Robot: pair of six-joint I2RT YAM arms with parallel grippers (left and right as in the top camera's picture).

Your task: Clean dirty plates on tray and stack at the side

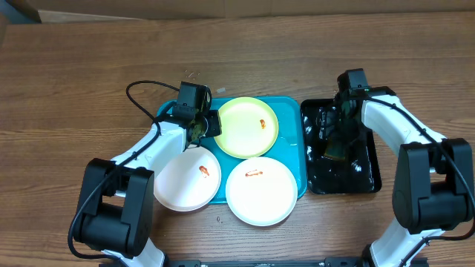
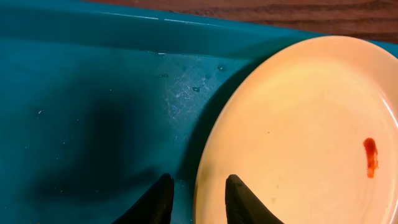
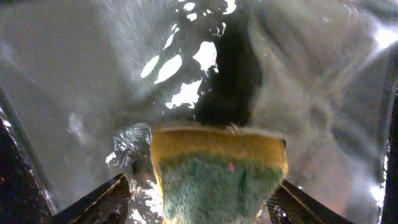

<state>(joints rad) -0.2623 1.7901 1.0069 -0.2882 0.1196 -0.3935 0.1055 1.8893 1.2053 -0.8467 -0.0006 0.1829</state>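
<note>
Left gripper (image 2: 198,202): jaws are standing apart. They are straddling the left rim of the green plate (image 2: 298,137), with one finger (image 2: 158,200) over the bare tray (image 2: 93,93) floor and the other over the plate. I am seeing a gap on each side of the rim. A red smear (image 2: 370,157) is sitting on the plate's right part.

Right gripper (image 3: 199,186): a sponge (image 3: 217,168), yellow with a green scrub face, is sitting between the fingers. On one side I am seeing a sliver of wet floor between finger and sponge, so I cannot tell whether the jaws are clamping it. Its far end is meeting the water in the black tray (image 3: 74,74).

Overhead, working outward:
- The tray is lying mid-table, and the green plate is occupying its far half.
- The left white plate (image 1: 185,182) is overhanging the tray's near-left corner, toward the table's left edge.
- The right white plate (image 1: 261,194) is overhanging the tray's near rim, toward the table's near edge.
- Both white plates are showing a red smear, and they are lying just beside each other and the green plate.
- The black tray is sitting just beside the tray, on the side of the table's right edge.
- The table (image 1: 74,59) is brown wood.
</note>
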